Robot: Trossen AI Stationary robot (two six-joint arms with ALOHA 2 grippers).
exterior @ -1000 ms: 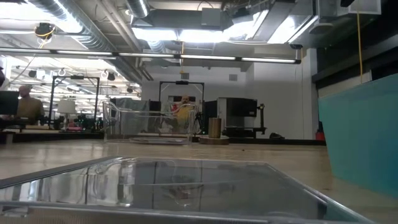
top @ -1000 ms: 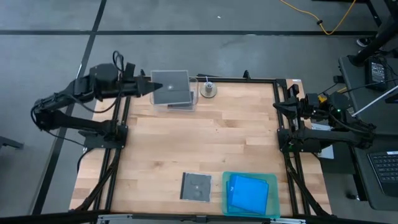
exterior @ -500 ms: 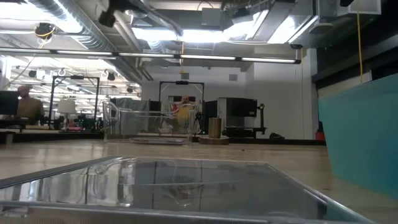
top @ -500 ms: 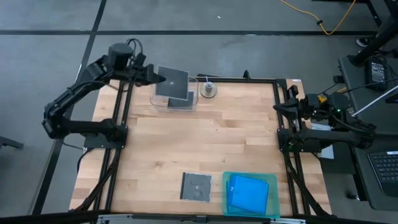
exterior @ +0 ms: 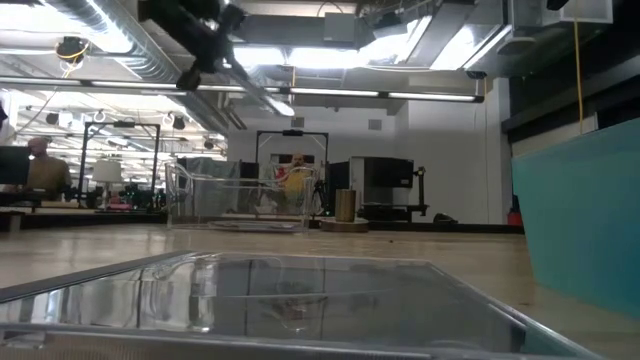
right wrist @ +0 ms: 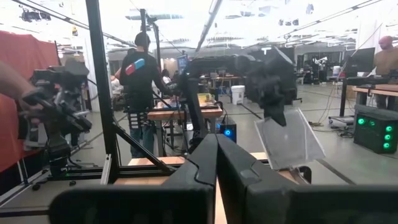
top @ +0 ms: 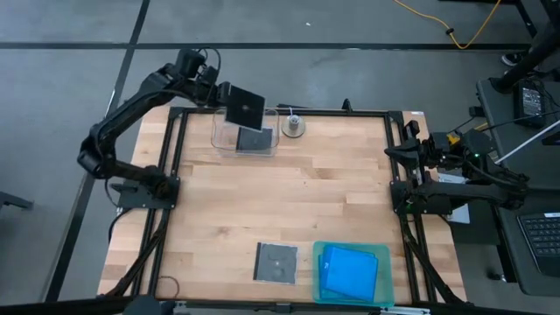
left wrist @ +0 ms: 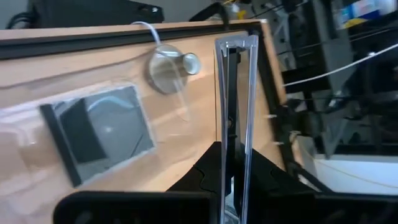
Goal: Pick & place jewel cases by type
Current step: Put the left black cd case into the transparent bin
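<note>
Grey-black jewel case [top: 246, 107] clamped edge-on in left gripper [top: 224, 94], held in the air above the clear tub [top: 220, 140] at table 11 o'clock. Another grey-black case [top: 255, 140] lies in the tub. A third [top: 276, 262] sits at 6 o'clock, just beside teal tray [top: 385, 262] holding blue cases [top: 348, 271]. Right gripper [right wrist: 216, 152] parked at 3 o'clock, fingers together.

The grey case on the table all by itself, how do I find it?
Start at the teal-green tray on the wooden table's near edge, which holds blue cases. Right beside it lies one grey-black jewel case, flat on bare wood. Unlike the others, it is in no tray, tub or gripper.
</note>
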